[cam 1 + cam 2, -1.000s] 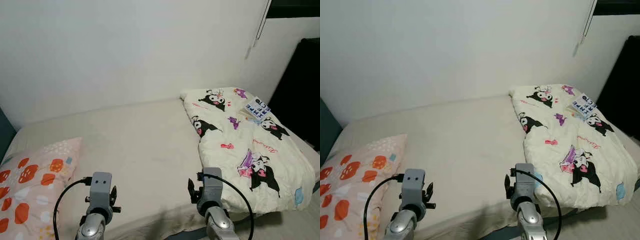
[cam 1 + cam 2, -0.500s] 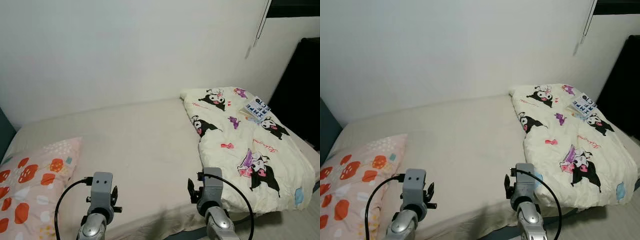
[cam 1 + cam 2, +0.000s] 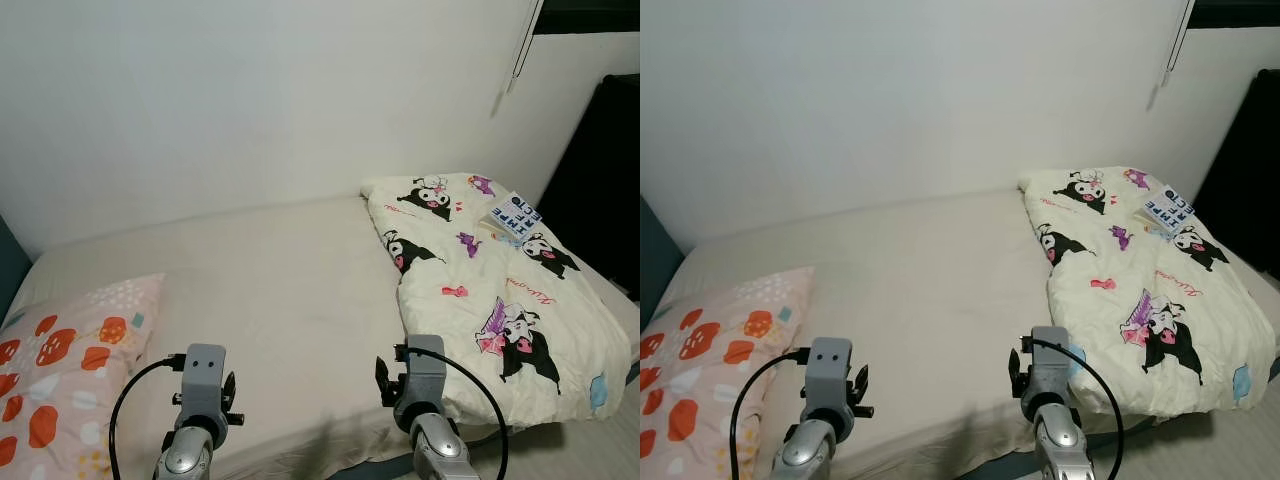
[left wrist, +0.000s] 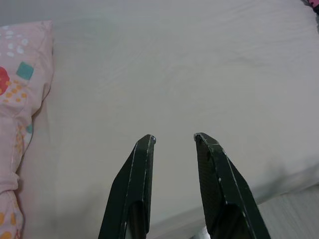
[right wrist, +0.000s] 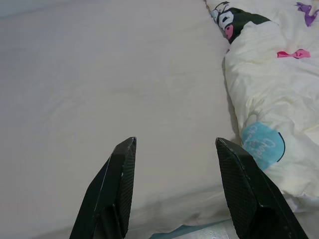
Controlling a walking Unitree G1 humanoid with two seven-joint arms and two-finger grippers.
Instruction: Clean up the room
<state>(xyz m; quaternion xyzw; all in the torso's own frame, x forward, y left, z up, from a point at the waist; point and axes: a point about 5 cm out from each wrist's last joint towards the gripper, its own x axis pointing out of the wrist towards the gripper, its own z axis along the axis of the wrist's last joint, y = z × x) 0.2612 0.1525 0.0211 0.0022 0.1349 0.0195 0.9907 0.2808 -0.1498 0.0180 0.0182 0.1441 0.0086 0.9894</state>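
A bed with a cream sheet (image 3: 270,280) stands before me against a white wall. A folded cream duvet (image 3: 490,290) printed with black cartoon figures lies on its right half. A book (image 3: 512,215) with blue letters rests on the duvet's far end. A pink pillow (image 3: 55,370) with orange spots lies at the near left. My left gripper (image 4: 173,140) hovers open over the bare sheet near the front edge, the pillow (image 4: 20,99) beside it. My right gripper (image 5: 174,143) is open too, just beside the duvet's near corner (image 5: 269,109). Nothing is between either pair of fingers.
A dark panel (image 3: 600,180) stands at the far right past the bed. A cord (image 3: 520,45) hangs down the wall above the duvet. A dark blue headboard edge (image 3: 8,265) shows at the far left. Pale floor (image 3: 590,455) shows at the lower right.
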